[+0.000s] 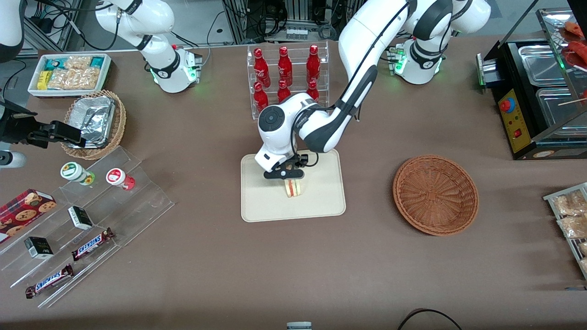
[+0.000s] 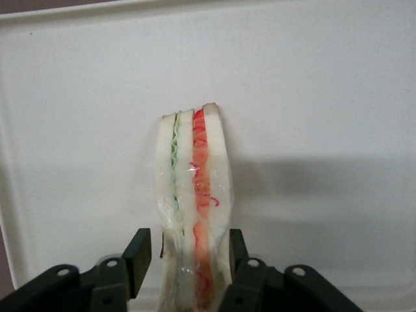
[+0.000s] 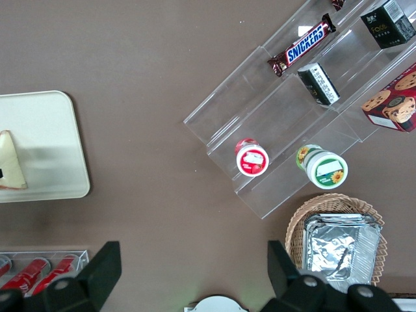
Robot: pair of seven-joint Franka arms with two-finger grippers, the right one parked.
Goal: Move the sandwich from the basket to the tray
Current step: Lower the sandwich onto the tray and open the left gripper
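Gripper [image 1: 286,179] low over tray [image 1: 321,201], opening to release sandwich [image 1: 293,187]. Wrist view: both fingers [image 2: 138,253] loosely on either side of the bread, a gap showing at the left finger. Sandwich [image 2: 194,195] standing on edge, cut face toward the wrist camera, green filling line on one side, red on the other, clear wrap glinting over it. Cream surface of tray [image 2: 325,97] filling nearly the whole wrist view, rim [image 2: 65,14] just visible at one edge. Cannot tell whether sandwich base touches tray or hangs just above it.

Front view: sandwich near tray's middle, just nearer the camera than the gripper. Right wrist view: tan bread face of sandwich [image 3: 12,161] showing against tray [image 3: 58,149].

Basket [image 1: 435,195] reddish-brown, well apart from tray, toward the working arm's end of the table, nothing seen in it.

Acrylic rack of red bottles [image 1: 286,73] farther from the camera than tray. Toward the parked arm's end: lighter wicker basket with foil container [image 1: 94,120], white bin of snack packets [image 1: 69,73], clear stepped display [image 1: 91,220] carrying two Snickers bars [image 1: 91,244], small dark boxes and two round tubs [image 1: 75,172].
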